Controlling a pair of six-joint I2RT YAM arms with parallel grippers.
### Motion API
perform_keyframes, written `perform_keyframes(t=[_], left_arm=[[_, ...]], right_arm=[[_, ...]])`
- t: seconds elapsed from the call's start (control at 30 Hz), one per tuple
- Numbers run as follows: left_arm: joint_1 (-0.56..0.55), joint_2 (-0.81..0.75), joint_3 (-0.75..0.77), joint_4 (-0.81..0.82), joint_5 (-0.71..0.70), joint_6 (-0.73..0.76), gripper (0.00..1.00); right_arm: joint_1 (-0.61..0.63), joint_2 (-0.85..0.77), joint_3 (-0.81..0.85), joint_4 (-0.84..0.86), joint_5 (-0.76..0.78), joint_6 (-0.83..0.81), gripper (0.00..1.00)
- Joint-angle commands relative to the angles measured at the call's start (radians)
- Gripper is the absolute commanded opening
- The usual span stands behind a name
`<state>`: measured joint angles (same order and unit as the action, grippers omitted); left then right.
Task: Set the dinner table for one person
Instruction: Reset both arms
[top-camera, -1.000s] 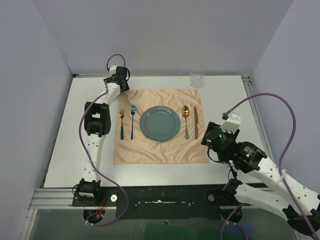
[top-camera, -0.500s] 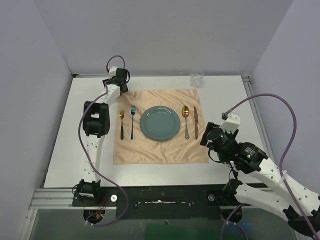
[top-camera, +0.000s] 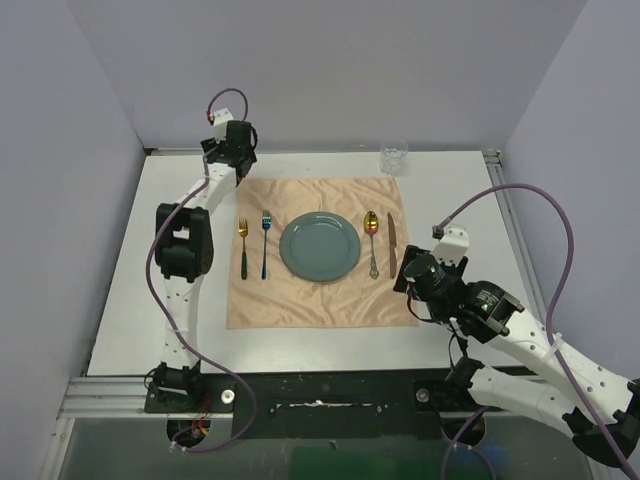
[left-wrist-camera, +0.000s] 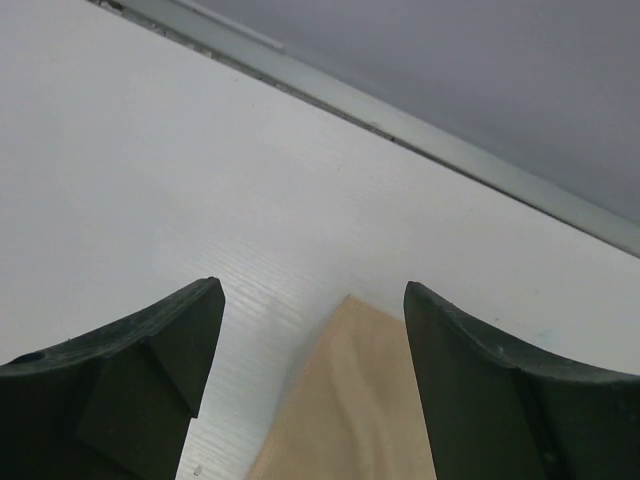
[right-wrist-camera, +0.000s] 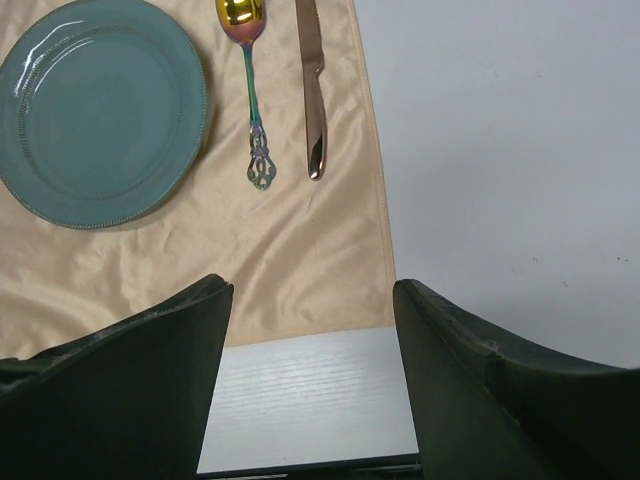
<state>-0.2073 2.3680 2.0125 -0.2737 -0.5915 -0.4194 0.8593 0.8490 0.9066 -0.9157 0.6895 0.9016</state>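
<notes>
- The right gripper is held over the near right corner of the peach cloth. Its jaws stand apart with nothing between them.
- The worktop fills the floor of the cell from the arm bases to the far wall and carries everything else.
- At mid-depth the setting is laid on the cloth. A plate sits in the centre, a gold fork and a blue fork on its left, a spoon and a knife on its right. All four long axes run near to far.
- The left gripper is held at the cloth's far left corner, jaws parted and empty.
- A glass stands upright on bare worktop just beyond the cloth's far right corner.
- The glass is judged the one piece perhaps left to be placed. It lies far of the right jaws and well to the right of the left jaws. The right arm is judged somewhat nearer. Being round, it offers no long axis to match.
- The glass is seen in neither wrist view. Whether it touches the cloth cannot be told.
</notes>
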Motion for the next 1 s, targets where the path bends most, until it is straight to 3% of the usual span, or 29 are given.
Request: perform_keyframes(t=[0.0, 0.13, 0.3, 0.37, 0.5, 0.6, 0.73, 0.97], left_arm=[[-0.02, -0.1, 0.093, 0.032, 0.026, 0.038, 0.72], [-0.041, -0.129, 0.086, -0.029, 0.08, 0.037, 0.72], [-0.043, -0.097, 0.177, -0.273, 0.181, -0.045, 0.72], [-0.051, -0.121, 0.136, -0.313, 0.225, -0.079, 0.71], [-0.117, -0.348, -0.12, -0.1, 0.206, -0.07, 0.7], [-0.191, -0.506, -0.215, -0.006, 0.156, -0.037, 0.7], [-0.307, -0.667, -0.258, 0.007, 0.102, 0.001, 0.7], [-0.465, -0.997, -0.572, 0.058, 0.01, -0.046, 0.7]], right_arm=[[0.008, -0.004, 0.002, 0.052, 0.01, -0.009, 0.67], [0.007, -0.018, -0.007, 0.055, 0.009, -0.007, 0.67], [0.008, -0.035, -0.02, 0.052, 0.004, 0.004, 0.68], [0.007, -0.042, -0.022, 0.054, 0.003, 0.003, 0.7], [0.007, -0.044, 0.02, 0.062, 0.048, -0.048, 0.83], [0.006, -0.021, 0.107, 0.096, 0.115, -0.154, 0.92], [0.007, 0.028, 0.213, 0.169, 0.159, -0.281, 0.96], [0.008, 0.088, 0.264, 0.266, 0.151, -0.388, 0.99]])
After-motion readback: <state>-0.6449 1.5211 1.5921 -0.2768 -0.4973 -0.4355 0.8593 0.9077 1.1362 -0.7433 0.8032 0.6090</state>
